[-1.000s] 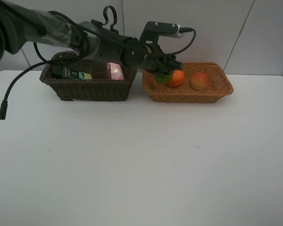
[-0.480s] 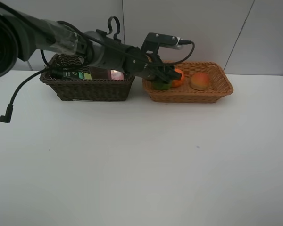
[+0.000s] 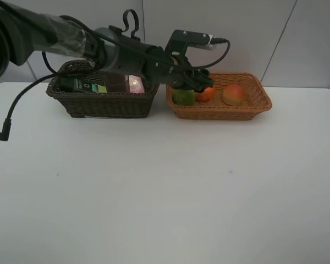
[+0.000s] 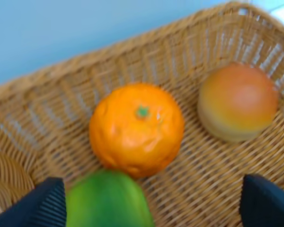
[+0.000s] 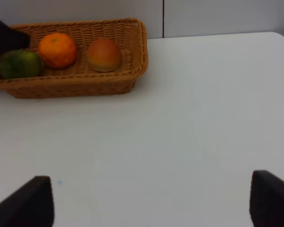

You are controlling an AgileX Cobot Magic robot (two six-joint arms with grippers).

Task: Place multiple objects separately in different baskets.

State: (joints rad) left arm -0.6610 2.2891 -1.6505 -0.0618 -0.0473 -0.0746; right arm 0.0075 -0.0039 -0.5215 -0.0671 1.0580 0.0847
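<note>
- The left gripper (image 3: 193, 83) is reaching across the dark brown basket (image 3: 103, 102) and hovering over the near-left end of the light tan basket (image 3: 220, 111), its fingers (image 4: 45, 203) standing apart with nothing clamped between them.
- The green fruit (image 4: 108, 201) is lying in the tan basket just under that gripper, touching the orange (image 4: 136, 127) beside it.
- The peach-like fruit (image 4: 237, 101) is sitting in the same basket, a little apart from the orange.
- The dark basket is holding a pink bottle (image 3: 135, 83) and a dark bottle (image 3: 86, 86), partly hidden by the arm.
- The right gripper (image 5: 151, 201) is hanging over bare white tabletop (image 5: 194, 118), its fingers spread wide and holding nothing.
</note>
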